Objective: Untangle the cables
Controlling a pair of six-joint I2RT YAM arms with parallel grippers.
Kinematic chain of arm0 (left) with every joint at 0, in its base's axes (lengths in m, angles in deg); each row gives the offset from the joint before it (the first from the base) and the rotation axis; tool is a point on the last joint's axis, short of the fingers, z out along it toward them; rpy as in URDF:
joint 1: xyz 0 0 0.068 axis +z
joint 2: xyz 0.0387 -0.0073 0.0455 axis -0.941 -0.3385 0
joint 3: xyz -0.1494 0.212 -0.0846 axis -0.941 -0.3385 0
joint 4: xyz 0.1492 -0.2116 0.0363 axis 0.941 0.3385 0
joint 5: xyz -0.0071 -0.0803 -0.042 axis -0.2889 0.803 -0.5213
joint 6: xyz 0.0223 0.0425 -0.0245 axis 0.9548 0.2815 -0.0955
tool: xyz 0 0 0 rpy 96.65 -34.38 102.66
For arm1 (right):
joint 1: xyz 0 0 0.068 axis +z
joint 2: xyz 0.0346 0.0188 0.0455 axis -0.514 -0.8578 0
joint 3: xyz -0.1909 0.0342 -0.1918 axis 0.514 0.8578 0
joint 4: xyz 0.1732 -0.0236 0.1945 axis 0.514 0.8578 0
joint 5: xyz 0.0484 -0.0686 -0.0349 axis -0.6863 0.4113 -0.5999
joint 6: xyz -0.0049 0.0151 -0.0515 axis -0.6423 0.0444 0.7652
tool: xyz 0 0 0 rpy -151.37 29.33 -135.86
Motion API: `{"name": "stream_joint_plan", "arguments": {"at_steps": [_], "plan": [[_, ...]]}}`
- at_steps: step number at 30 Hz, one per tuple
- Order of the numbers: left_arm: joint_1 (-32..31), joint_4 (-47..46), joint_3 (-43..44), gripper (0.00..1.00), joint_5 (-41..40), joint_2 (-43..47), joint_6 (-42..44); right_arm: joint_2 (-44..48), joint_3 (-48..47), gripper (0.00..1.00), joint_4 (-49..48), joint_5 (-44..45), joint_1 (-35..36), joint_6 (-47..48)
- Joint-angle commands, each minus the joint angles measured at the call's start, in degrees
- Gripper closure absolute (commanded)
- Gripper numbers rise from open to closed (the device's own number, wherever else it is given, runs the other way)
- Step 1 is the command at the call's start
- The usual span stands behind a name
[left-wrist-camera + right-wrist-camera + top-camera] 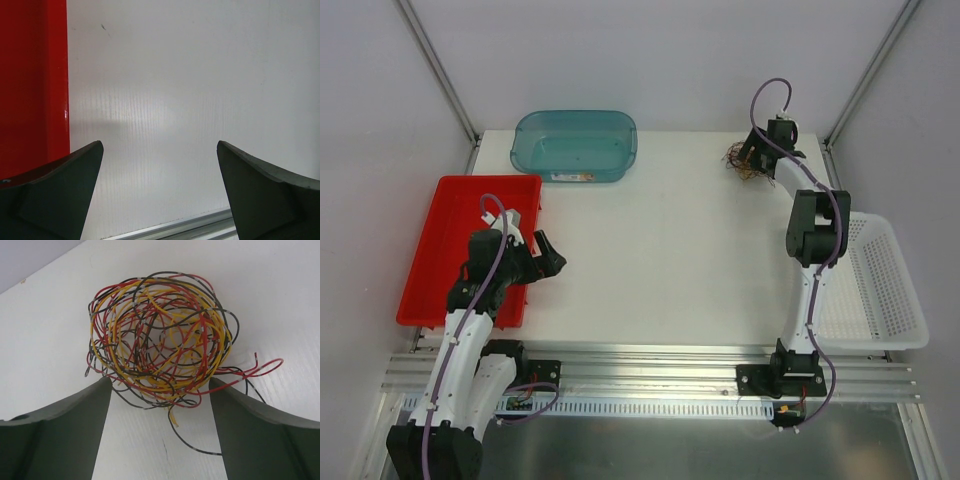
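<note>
The cables (160, 340) are a fist-sized ball of thin red, yellow and black wires lying on the white table; in the top view the tangle (742, 161) sits at the far right. My right gripper (160, 385) is open, its fingers either side of the tangle's near edge, with loose wire ends trailing between them. In the top view it (757, 150) sits right at the tangle. My left gripper (160, 147) is open and empty over bare table beside the red tray; in the top view it (552, 256) is at the near left.
A red tray (460, 240) lies at the left, its wall also in the left wrist view (30, 85). A teal bin (575, 145) stands at the back left. A white mesh basket (880, 285) hangs off the right edge. The table's metal front rail (190, 227) shows below.
</note>
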Motion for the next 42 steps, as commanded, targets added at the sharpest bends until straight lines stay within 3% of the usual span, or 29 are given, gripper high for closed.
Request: {"name": "stream_joint_plan", "arguments": {"at_steps": [1,5,6,8,9,11,16,22,29,36,37,39,40,41,42], "plan": [[0.4,-1.7,1.2,0.01,1.6,-0.6,1.6,-1.9,-5.1,0.19,-1.9,-1.5,-0.3,-0.8],[0.4,-1.8,1.2,0.01,1.7,-0.7,1.6,-4.3,-6.8,0.47,-0.9,-2.7,-0.4,-0.7],[0.4,-1.7,1.2,0.01,1.7,-0.8,1.6,-4.3,-6.6,0.62,-0.9,-2.9,-0.4,-0.5],[0.4,-1.7,1.2,0.01,1.8,-0.9,1.6,-4.0,-5.4,0.77,-0.8,-4.7,-0.3,-0.4],[0.4,-1.8,1.2,0.01,1.7,-0.8,1.6,-2.7,-4.3,0.90,-1.2,-5.2,-0.2,-0.3],[0.4,-1.8,1.2,0.01,1.8,-0.6,1.7,-0.6,-1.1,0.99,-3.2,-6.2,0.1,0.1],[0.4,-2.1,1.0,0.01,2.3,0.7,1.7,10.9,13.1,0.99,-6.0,-10.6,1.9,1.1],[0.4,-2.9,0.6,0.01,4.5,2.5,1.6,26.2,30.6,0.99,-3.4,-14.2,9.1,5.1],[0.4,-5.3,-0.1,0.01,10.7,2.4,0.5,48.1,48.5,0.99,0.8,-14.9,25.9,7.3],[-1.7,-7.2,-1.1,0.01,18.7,-0.8,-2.0,59.4,59.1,0.99,0.9,-7.6,44.4,4.1],[-2.5,-7.1,-1.0,0.01,19.3,-1.2,-2.1,60.2,59.8,0.97,0.7,-6.2,47.5,2.6],[-6.2,-7.8,-1.2,0.01,18.6,-0.8,-4.7,61.3,60.6,0.84,1.2,-4.2,50.6,2.1],[-7.7,-8.4,-1.7,0.01,16.6,-0.5,-6.2,61.4,60.4,0.74,2.5,-3.8,53.4,2.0],[-9.9,-9.1,-3.0,0.01,15.7,-0.1,-9.6,61.6,60.2,0.57,3.3,-3.8,54.6,2.0],[-13.8,-9.9,-3.7,0.01,14.3,0.7,-11.3,61.9,59.9,0.50,3.9,-1.2,55.8,1.9]]}}
